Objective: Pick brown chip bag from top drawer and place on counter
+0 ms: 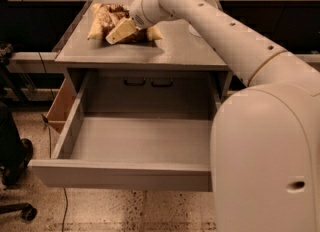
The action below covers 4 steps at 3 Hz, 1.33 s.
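The brown chip bag (101, 18) lies on the counter (175, 51) near its back left corner, crumpled, with tan edges showing. My gripper (120, 31) is at the end of the white arm that reaches in from the right. It hangs low over the front right part of the bag and hides that part. I cannot tell whether it touches the bag. The top drawer (140, 141) below the counter is pulled fully out, and its grey bottom is bare.
My white arm and body (265, 156) fill the right side and cover the drawer's right end. A brown cardboard box (61, 107) stands left of the drawer. A dark shoe (15, 161) and a chair wheel (27, 211) are on the floor at the lower left.
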{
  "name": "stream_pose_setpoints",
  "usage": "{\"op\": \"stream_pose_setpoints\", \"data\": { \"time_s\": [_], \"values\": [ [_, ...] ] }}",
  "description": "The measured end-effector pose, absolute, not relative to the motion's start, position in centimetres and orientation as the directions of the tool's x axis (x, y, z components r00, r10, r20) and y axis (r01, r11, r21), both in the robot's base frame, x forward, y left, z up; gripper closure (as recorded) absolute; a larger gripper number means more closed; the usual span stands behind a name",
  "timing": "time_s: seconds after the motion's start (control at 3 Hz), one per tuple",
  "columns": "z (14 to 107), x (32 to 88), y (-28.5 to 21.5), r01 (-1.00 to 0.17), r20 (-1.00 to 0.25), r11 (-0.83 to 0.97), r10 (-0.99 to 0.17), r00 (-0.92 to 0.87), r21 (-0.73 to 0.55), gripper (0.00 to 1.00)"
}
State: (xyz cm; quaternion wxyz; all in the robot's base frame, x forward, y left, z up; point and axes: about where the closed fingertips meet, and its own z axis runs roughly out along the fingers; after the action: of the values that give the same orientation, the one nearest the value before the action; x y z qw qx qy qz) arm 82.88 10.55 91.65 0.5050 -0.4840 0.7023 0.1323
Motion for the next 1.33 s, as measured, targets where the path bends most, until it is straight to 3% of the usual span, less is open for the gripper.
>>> {"op": "stream_pose_setpoints", "data": {
  "time_s": [0.33,1.33],
  "values": [
    [92.6,81.1,8.7,-0.832,-0.834,0.449,-0.551,0.030,-0.327,0.00],
    [89.2,69.5,-5.1,-0.885,-0.823,0.284,-0.542,0.169,-0.369,0.00]
  ]
}}
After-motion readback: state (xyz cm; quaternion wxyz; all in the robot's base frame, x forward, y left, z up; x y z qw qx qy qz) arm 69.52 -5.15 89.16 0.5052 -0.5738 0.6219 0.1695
